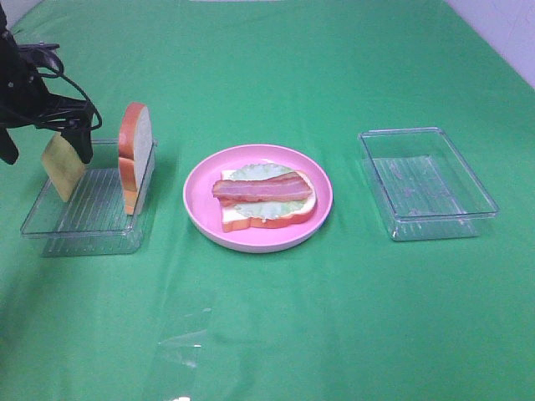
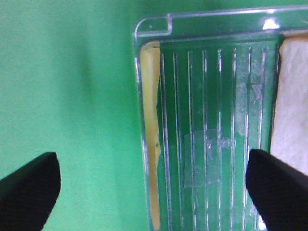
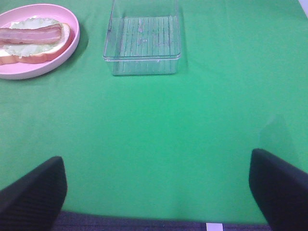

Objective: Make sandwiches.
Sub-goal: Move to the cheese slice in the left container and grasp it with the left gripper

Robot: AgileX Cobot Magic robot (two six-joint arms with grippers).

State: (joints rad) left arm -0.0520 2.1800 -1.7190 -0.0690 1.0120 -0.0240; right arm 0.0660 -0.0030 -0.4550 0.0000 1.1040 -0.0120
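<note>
The partly built sandwich [image 1: 266, 199] lies on the round pink plate [image 1: 201, 219]: a bread slice, pale lettuce and a bacon strip [image 1: 261, 189] on top. It also shows in the right wrist view [image 3: 36, 41]. A yellow cheese square [image 1: 63, 165] stands on edge against the left wall of the left clear tray [image 1: 88, 225]. A second bread slice [image 1: 136, 154] stands upright at that tray's right side. My left gripper [image 1: 46, 149] hovers over the cheese [image 2: 151, 134], open, its fingers wide apart on either side. My right gripper [image 3: 156, 192] is open and empty over bare cloth.
A clear tray [image 1: 426, 182] with nothing in it stands right of the plate; it also shows in the right wrist view [image 3: 142, 38]. A green cloth covers the table. The left arm's cables hang at the far left.
</note>
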